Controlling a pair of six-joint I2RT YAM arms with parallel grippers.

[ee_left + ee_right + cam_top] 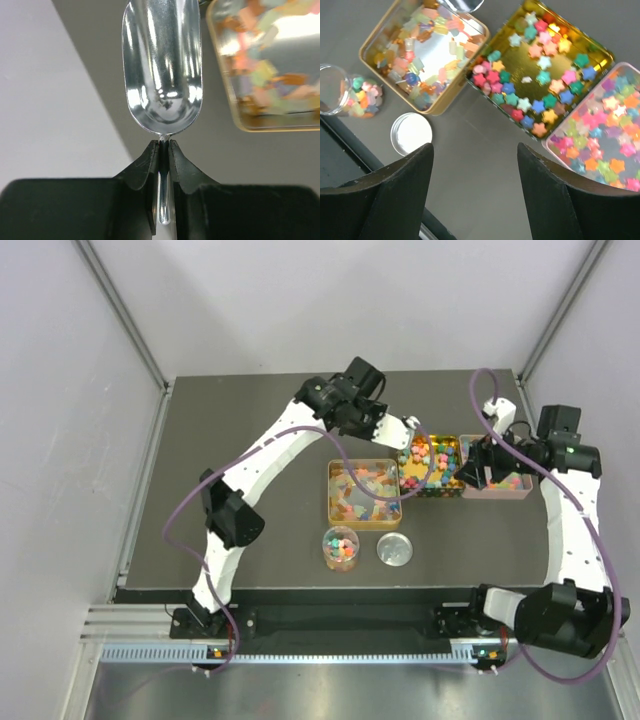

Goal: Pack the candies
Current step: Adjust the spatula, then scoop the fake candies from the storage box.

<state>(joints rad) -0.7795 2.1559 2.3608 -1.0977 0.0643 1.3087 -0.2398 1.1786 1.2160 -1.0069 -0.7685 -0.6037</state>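
I noted left hand (163, 145) pinching the scoop (162, 65) by its handle; right hand (475, 165) hung spread above the candies (540, 85).

Lab robot cell: white panels (60, 390), alu frame posts (120, 312), dark table (200, 410).

The dark table (250, 410) carries three tins (432, 468) (side by side), jar (341, 548) and lid (394, 549).
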